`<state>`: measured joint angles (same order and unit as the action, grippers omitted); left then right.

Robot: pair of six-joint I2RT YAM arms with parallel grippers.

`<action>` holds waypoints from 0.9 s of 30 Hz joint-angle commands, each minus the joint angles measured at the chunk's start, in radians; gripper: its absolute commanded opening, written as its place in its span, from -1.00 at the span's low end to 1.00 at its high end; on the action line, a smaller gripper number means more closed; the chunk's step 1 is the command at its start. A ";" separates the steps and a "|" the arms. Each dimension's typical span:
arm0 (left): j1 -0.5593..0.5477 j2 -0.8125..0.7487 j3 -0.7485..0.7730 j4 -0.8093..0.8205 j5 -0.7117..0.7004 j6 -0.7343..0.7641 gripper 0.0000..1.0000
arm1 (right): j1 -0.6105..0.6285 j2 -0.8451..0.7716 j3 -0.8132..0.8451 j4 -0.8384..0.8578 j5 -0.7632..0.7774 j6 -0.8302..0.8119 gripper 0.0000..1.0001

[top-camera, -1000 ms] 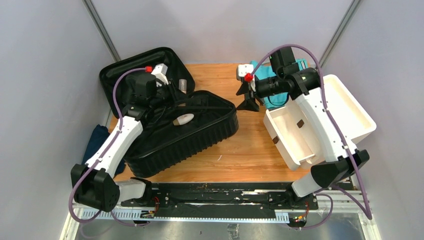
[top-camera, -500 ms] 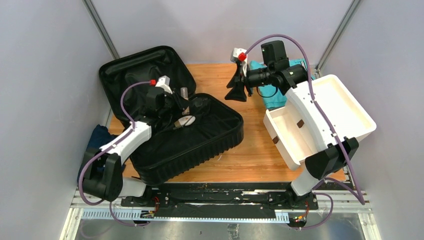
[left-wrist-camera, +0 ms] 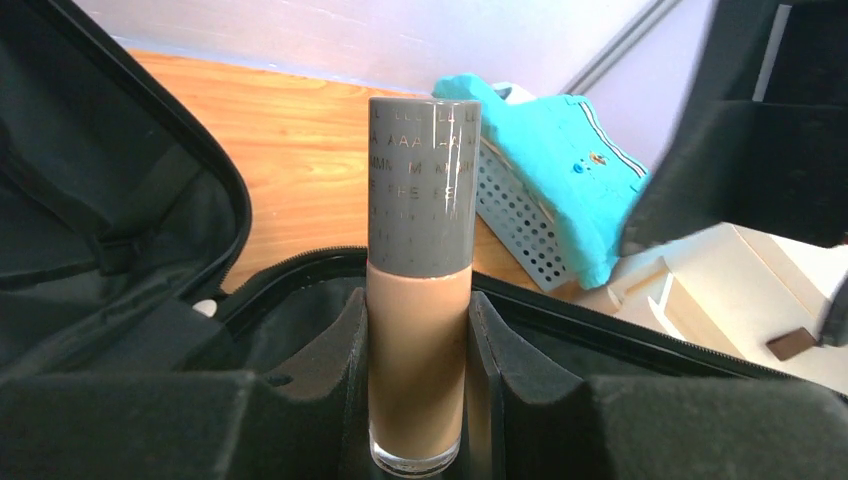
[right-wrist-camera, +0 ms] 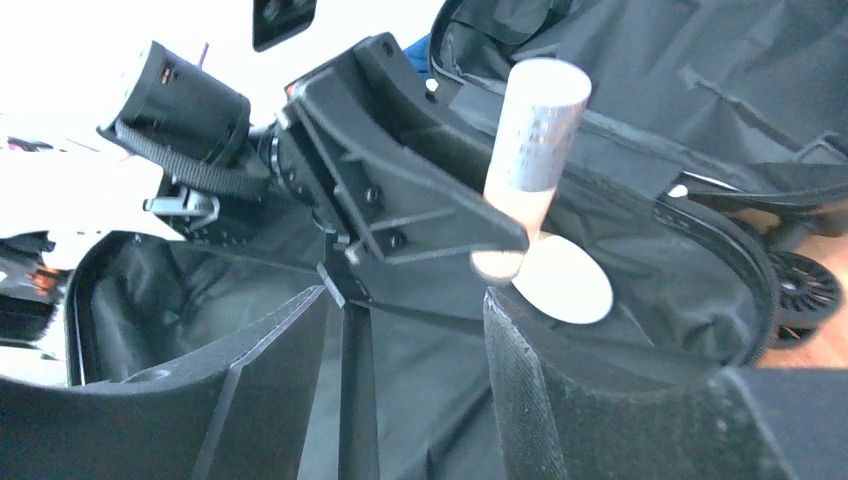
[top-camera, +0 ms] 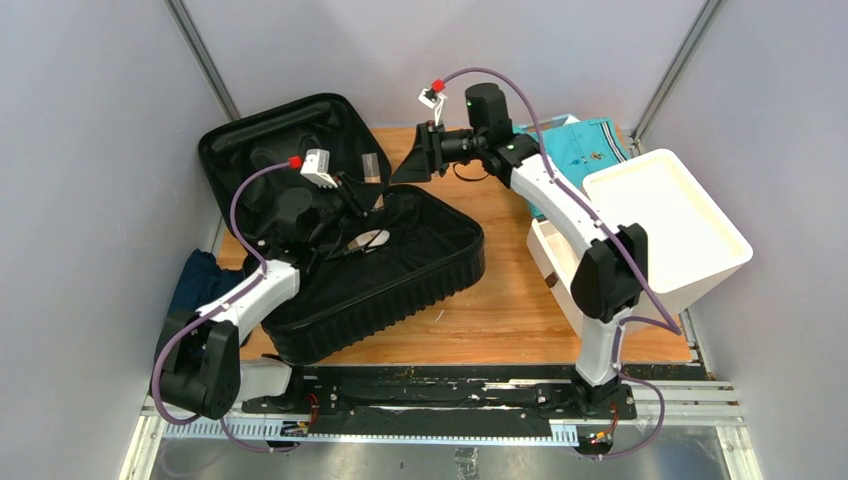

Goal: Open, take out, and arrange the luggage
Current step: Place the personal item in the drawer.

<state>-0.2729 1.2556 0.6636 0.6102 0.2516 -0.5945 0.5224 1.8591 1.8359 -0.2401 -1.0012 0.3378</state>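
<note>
Here left gripper (left-wrist-camera: pixel 418 345) clamps bottle (left-wrist-camera: pixel 421 200) over open luggage (top-camera: pixel 400 290); right gripper (top-camera: pixel 408 168) agape, empty, over table (top-camera: pixel 480 310)

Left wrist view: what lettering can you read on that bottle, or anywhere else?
"LL LL", "AAA AA", "MM M MM": silver letter rows on the grey cap of the beige cylindrical bottle.
Fourth row on that cap: too faint to read.
Turquoise polo shirt: small emblem, too small to read.

The right gripper (right-wrist-camera: pixel 400 335) holds its jaws apart with nothing between them. Just ahead of the gap, the left gripper (right-wrist-camera: pixel 495 250) clasps a tilted bottle (right-wrist-camera: pixel 530 140), grey cap uppermost. Beyond it, a white oval object (right-wrist-camera: pixel 565 290) lies inside the open luggage (right-wrist-camera: pixel 650 120), whose wheel (right-wrist-camera: pixel 805 285) shows far right.
</note>
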 commanded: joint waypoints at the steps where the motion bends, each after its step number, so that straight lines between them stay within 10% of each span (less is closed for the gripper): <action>1: -0.005 -0.032 -0.017 0.139 0.079 -0.006 -1.00 | 0.032 0.068 0.080 0.157 0.030 0.193 0.26; 18: -0.005 -0.042 -0.041 0.181 0.141 -0.077 -1.00 | 0.082 0.199 0.166 0.192 0.065 0.194 0.27; 27: -0.005 -0.025 -0.030 0.207 0.171 -0.100 -1.00 | 0.099 0.218 0.161 0.196 0.066 0.190 -0.21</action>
<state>-0.2729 1.2278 0.6277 0.7536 0.3969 -0.6853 0.6056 2.0560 1.9720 -0.0708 -0.9161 0.5198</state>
